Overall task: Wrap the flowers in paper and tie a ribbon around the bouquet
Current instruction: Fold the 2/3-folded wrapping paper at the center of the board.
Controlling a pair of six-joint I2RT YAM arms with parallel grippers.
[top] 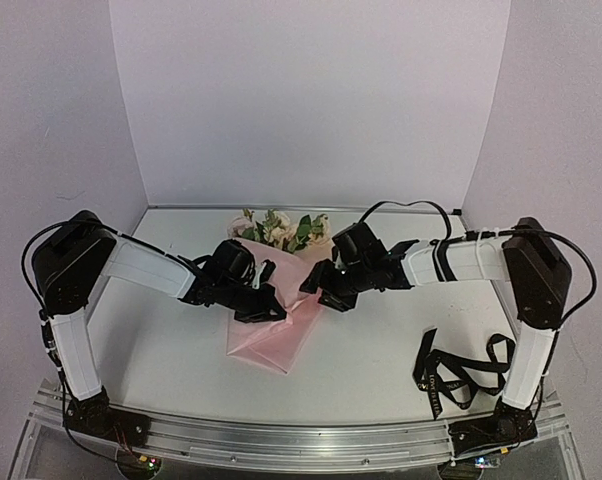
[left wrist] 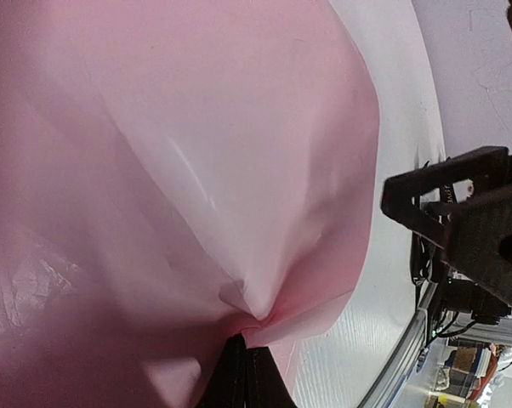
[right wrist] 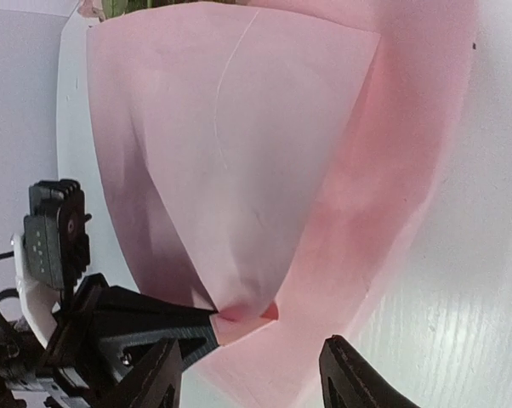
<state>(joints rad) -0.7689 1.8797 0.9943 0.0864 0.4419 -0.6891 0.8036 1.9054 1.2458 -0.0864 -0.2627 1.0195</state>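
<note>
From above, we see the bouquet lying mid-table, its flowers toward the far edge. The left gripper and right gripper meet over its pink paper, and the ribbon lies looped near the right near corner, well apart. In the left wrist view, we see the left jaws shut, pinching a puckered fold of paper. In the right wrist view, we see the right fingers standing apart over the paper, gripping nothing, just beside that pinch.
</note>
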